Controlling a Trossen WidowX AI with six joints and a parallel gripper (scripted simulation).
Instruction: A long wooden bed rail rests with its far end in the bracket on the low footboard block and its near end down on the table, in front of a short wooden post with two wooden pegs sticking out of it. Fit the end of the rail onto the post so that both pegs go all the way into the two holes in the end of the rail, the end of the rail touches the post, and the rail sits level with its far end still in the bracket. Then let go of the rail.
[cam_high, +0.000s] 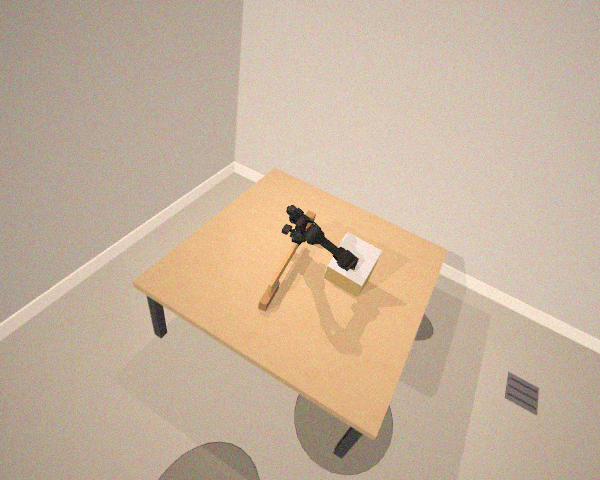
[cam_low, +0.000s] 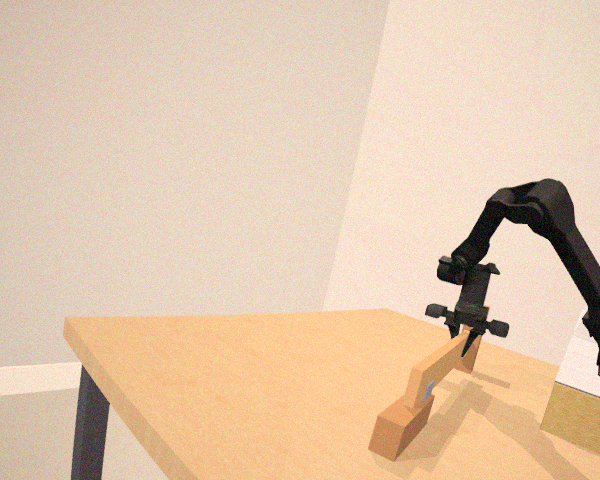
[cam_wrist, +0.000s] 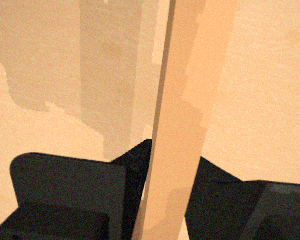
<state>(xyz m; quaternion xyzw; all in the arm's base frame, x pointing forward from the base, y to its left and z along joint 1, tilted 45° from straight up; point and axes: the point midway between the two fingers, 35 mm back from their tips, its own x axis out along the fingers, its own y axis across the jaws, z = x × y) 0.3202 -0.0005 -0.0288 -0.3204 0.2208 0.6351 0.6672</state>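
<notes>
Stretching from the footboard block (cam_high: 263, 304) (cam_low: 400, 425) toward the post (cam_high: 311, 215) (cam_low: 470, 356), the long, pale-orange rail (cam_high: 285, 266) (cam_low: 440, 369) (cam_wrist: 175, 130) looks slim and flat-sided. Near the post, the black claw (cam_high: 298, 235) (cam_low: 461, 345) (cam_wrist: 162, 146) grips it. Beyond, under the post, spreads the bench (cam_high: 210, 250) (cam_low: 250, 380) (cam_wrist: 260, 100).

The jointed black robot arm (cam_high: 327, 243) rises from a white-topped, yellow-sided square block (cam_high: 367, 246), reaching over the long wooden rail (cam_high: 286, 263) beside that block.

Heads up, side access to the rail (cam_high: 286, 266) (cam_low: 440, 364) (cam_wrist: 177, 125) near the post (cam_high: 311, 215) (cam_low: 472, 354) is being blocked by the gripper's fingers (cam_low: 469, 342).
</notes>
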